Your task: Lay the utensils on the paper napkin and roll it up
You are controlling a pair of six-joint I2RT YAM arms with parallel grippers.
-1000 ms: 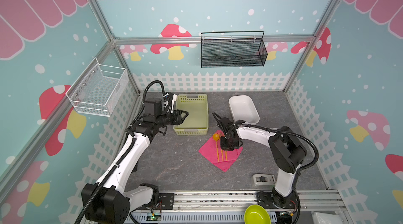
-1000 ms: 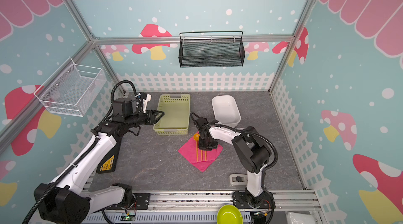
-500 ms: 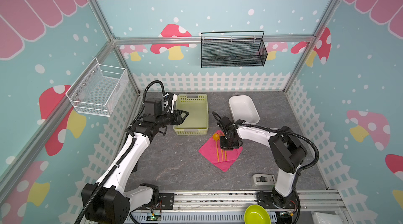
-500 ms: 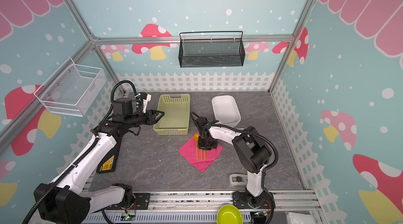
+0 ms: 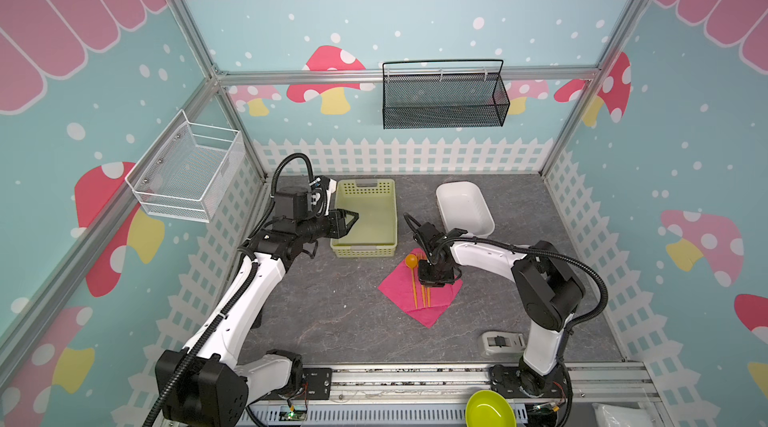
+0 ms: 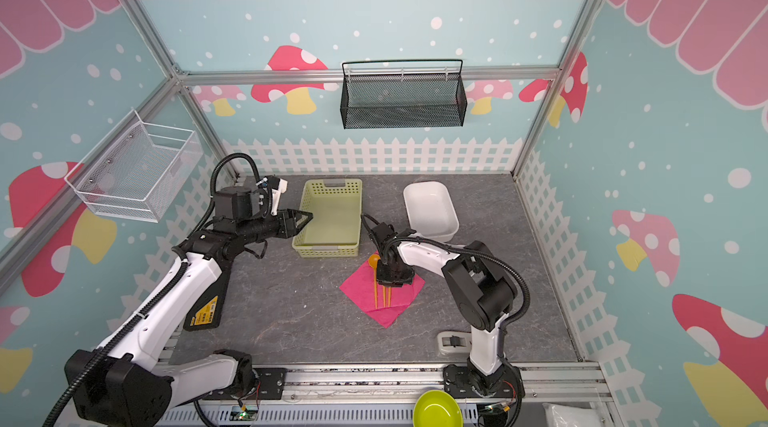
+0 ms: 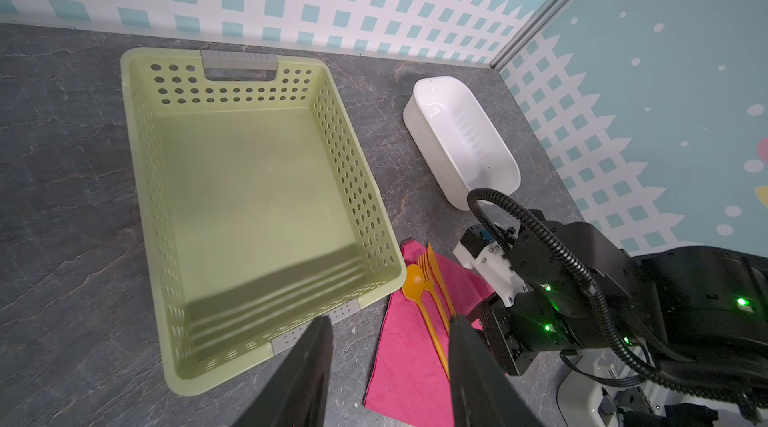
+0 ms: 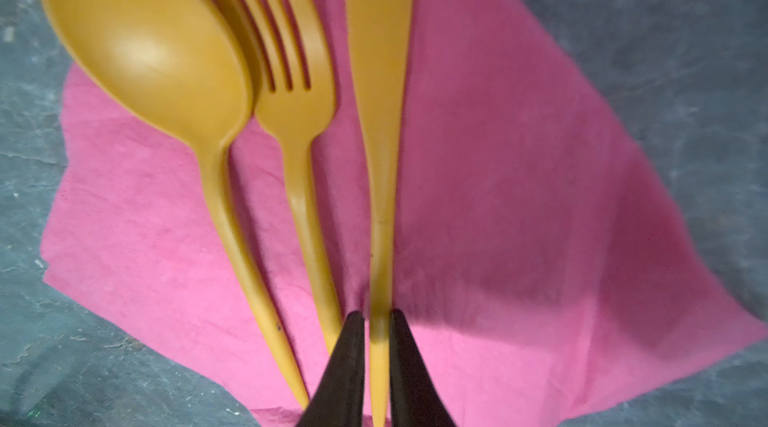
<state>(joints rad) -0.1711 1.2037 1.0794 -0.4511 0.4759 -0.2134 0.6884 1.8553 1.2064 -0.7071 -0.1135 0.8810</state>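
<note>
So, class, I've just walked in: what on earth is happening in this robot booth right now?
The spoon, fork and knife lie side by side on the pink napkin, which is spread flat and not yet rolled. The right pincer is down at the napkin with its jaws on either side of the knife's handle; whether they clamp it cannot be told. The left pincer hangs open and empty by the green basket.

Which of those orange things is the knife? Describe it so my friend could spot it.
Start at the pale green basket on the grey table; the pink napkin lies by its near corner, with three orange utensils side by side. The knife is beside the fork, farthest from the spoon: a flat blade, no bowl or tines, its handle between the fingers of the right hand.
</note>
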